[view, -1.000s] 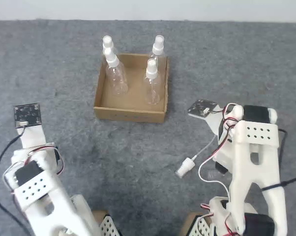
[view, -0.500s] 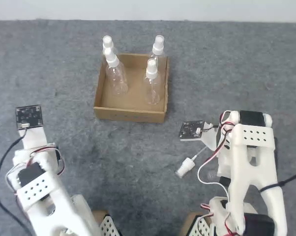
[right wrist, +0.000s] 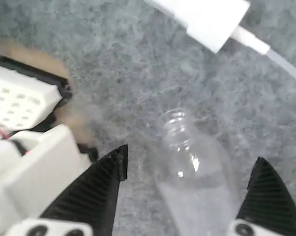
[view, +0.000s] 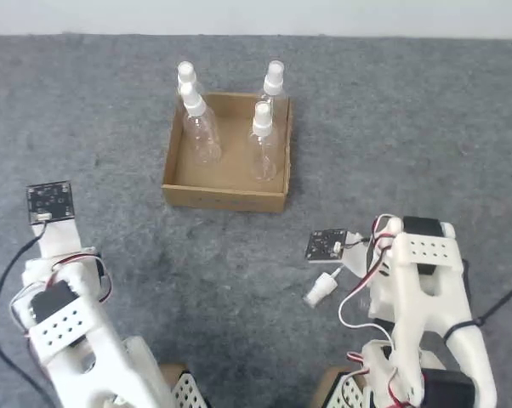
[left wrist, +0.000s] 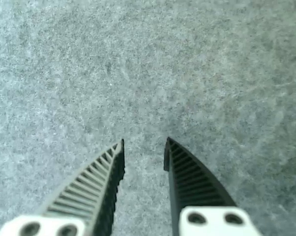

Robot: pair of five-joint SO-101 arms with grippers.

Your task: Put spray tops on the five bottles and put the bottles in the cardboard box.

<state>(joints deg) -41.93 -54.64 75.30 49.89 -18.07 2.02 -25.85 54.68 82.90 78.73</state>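
1. Right hand [right wrist: 190, 155]: fingers wide apart, one either side of the clear uncapped plastic bottle [right wrist: 197, 169] lying on the grey felt table [view: 426, 110].
2. White spray top with thin dip tube [view: 321, 291] lies on the table near the bottle's open neck, not fitted.
3. Left hand [left wrist: 143, 157]: fingers apart, over bare felt.
4. Brown cardboard box [view: 224, 197]: two capped clear bottles [view: 201, 132] upright inside. Two more capped bottles [view: 274, 81] at its far wall, can't tell whether inside or behind.

No writing can be read anywhere. The box [view: 224, 197] shows plain brown walls, and the bottles [view: 202, 132] are clear, with no label to be seen. The small boards [view: 49, 200] on the arms carry marks too small to make out.
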